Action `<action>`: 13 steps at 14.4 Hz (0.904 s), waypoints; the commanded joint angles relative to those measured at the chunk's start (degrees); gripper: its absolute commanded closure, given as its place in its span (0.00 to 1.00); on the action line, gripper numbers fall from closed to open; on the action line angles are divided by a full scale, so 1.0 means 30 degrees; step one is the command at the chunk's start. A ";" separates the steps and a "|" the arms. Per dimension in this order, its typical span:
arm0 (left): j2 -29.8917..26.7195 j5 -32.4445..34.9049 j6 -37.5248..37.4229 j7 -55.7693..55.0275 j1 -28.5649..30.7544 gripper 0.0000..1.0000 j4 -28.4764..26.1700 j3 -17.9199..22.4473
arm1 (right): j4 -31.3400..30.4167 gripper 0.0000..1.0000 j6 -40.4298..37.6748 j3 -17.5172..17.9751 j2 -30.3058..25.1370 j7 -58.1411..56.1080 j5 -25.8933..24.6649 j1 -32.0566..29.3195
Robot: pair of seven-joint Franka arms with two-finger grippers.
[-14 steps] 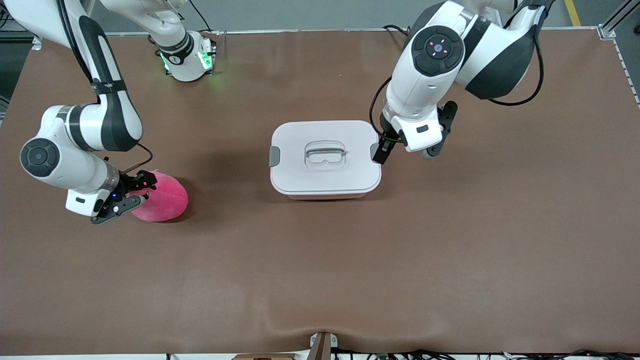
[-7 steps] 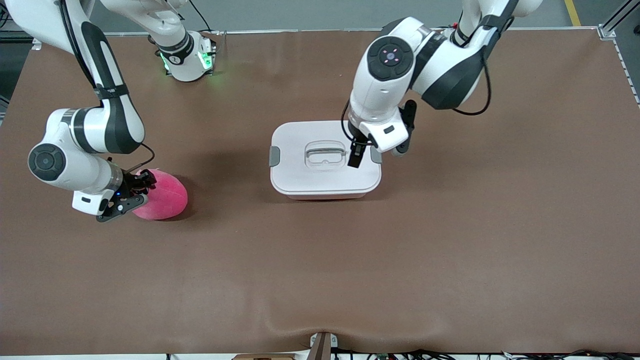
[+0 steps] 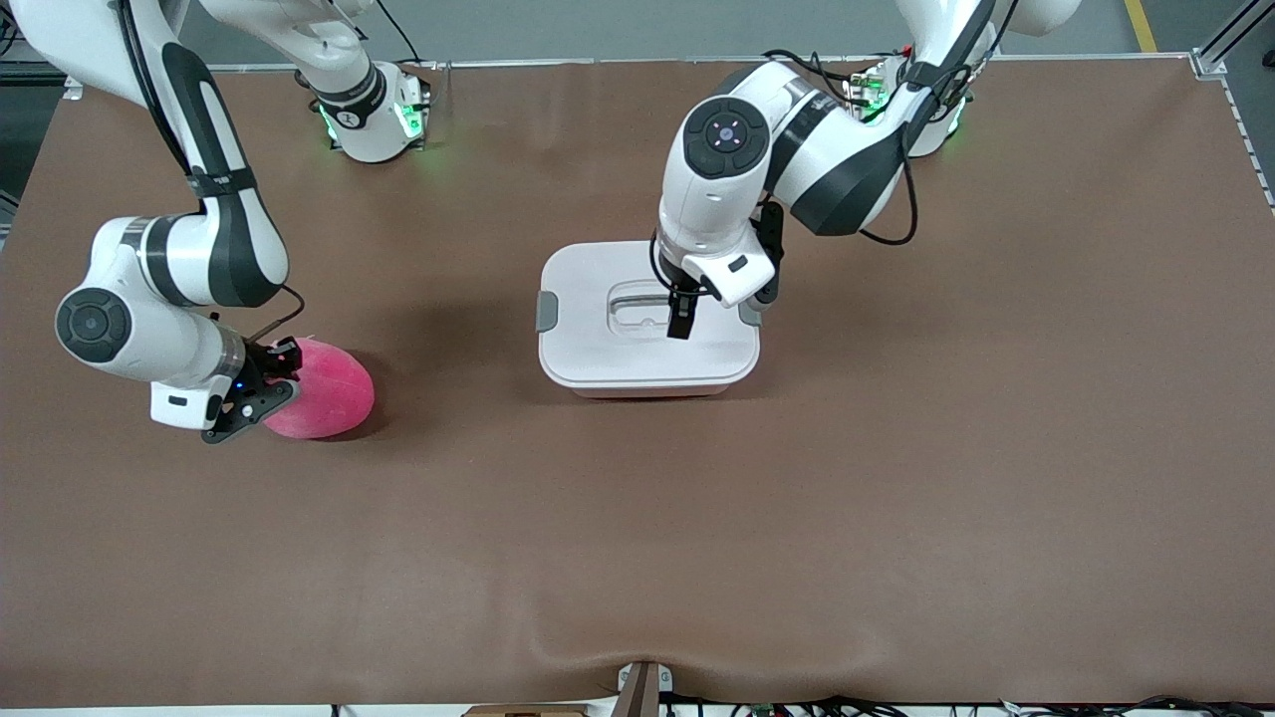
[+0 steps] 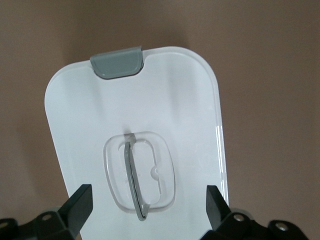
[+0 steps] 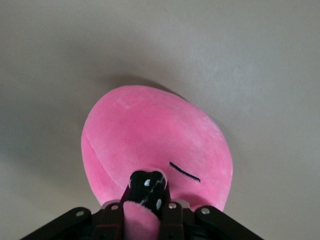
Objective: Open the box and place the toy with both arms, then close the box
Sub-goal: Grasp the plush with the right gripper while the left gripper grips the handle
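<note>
Box (image 3: 647,319) mid-table, white lid (image 4: 135,130) on, long axis running arm-end to arm-end — grey clips (image 3: 546,311) at 9 and 3 o'clock, recessed handle (image 4: 134,182) along same axis. Left gripper (image 3: 681,321) over handle, fingers (image 4: 77,205) spread wide, straddling recess. Toy (image 3: 324,390) at 9 o'clock of box, well apart — right gripper (image 3: 267,383) clamped on toy's protruding bit.

A brown matte tabletop (image 3: 896,478) is seen filling most of the front view. Above its upper edge a grey floor (image 3: 598,30) is shown, marked by a yellow line (image 3: 1141,25). Cables (image 3: 797,707) are gathered along the tabletop's lower edge.
</note>
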 commanded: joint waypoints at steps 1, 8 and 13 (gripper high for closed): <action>0.0904 -0.0106 0.0680 -0.1246 -0.0483 0.00 0.0360 0.0077 | 0.1019 1.00 -0.0513 0.0111 -0.0191 -0.2076 -0.0289 -0.0037; 0.1903 0.0214 0.1768 -0.2215 -0.1186 0.00 0.0214 0.0135 | 0.3744 1.00 -0.0455 0.0140 -0.0221 -0.8791 -0.2976 0.1482; 0.1992 0.0624 0.1768 -0.2774 -0.1684 0.00 -0.0604 0.0135 | 0.4595 1.00 -0.0192 0.0170 -0.0221 -1.0663 -0.5035 0.2600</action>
